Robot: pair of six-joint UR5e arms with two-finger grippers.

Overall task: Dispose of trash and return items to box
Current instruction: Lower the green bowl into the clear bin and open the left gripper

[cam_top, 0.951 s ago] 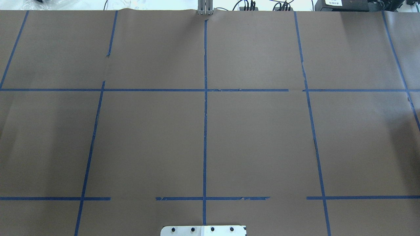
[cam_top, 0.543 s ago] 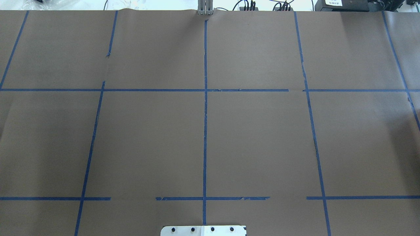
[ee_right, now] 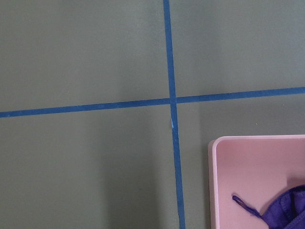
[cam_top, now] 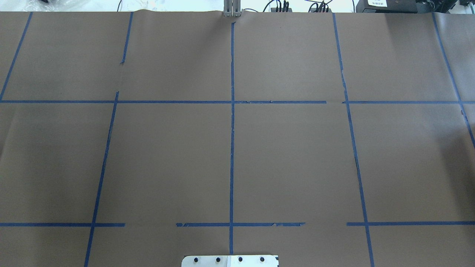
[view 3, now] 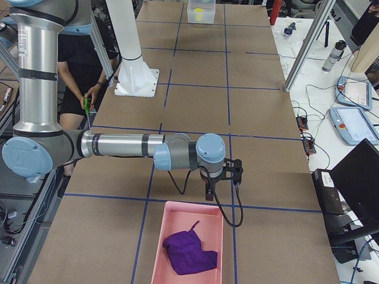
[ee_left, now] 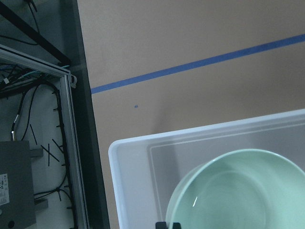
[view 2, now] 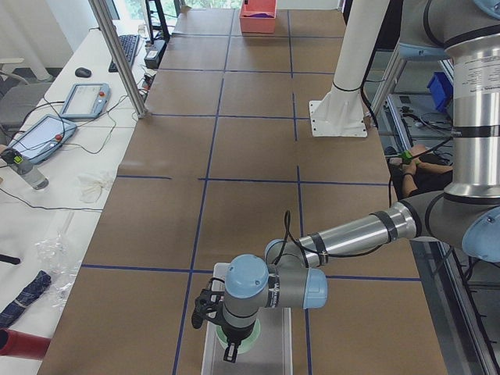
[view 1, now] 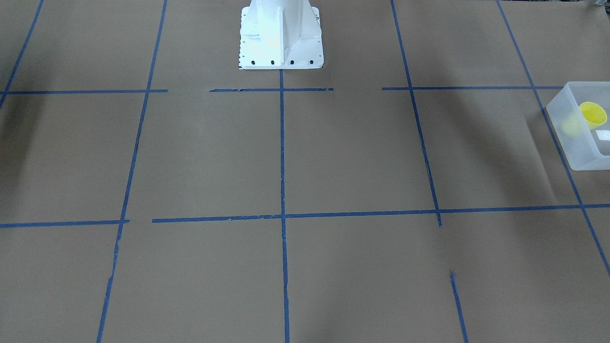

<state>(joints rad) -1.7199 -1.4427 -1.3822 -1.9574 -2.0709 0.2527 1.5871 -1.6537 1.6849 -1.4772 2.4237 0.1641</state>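
Left gripper (view 2: 229,351) hangs low over the box (ee_left: 133,176), right at the bowl (ee_left: 238,191). In my wrist feed only two dark tips peek in at the bottom edge by the bowl's rim. The gripper is still pinching the bowl and has not let go.

The bowl is mouth up inside the box outline, near one corner. I can't tell if it touches the floor. The cup (view 1: 592,114) lies tilted in the same box, against a wall next to the white label. No view shows cup and bowl together, so the gap between them is unknown to me.

My read is that the step in hand is setting the bowl down in the box. To do it well:
- Keep the bowl level and lower it until it sits flat.
- Release only then.
- Pull straight up, so the fingers don't hook the rim or drag the light box.
- Stay off the cup's end.

The box is at the table's far left end, close to the edge. A metal frame (ee_left: 66,143) and cables sit just past that edge, so no sideways swing there.

Right gripper (view 3: 211,183) hovers above bare table just beside the pink bin (view 3: 195,218), and its state cannot be told from here. A purple cloth (view 3: 189,251) lies in that bin. That arm is well apart from the box and not in the way.

The white post (view 1: 280,33) stands mid-table, off the left arm's path. A person (view 3: 89,53) stands behind the robot.
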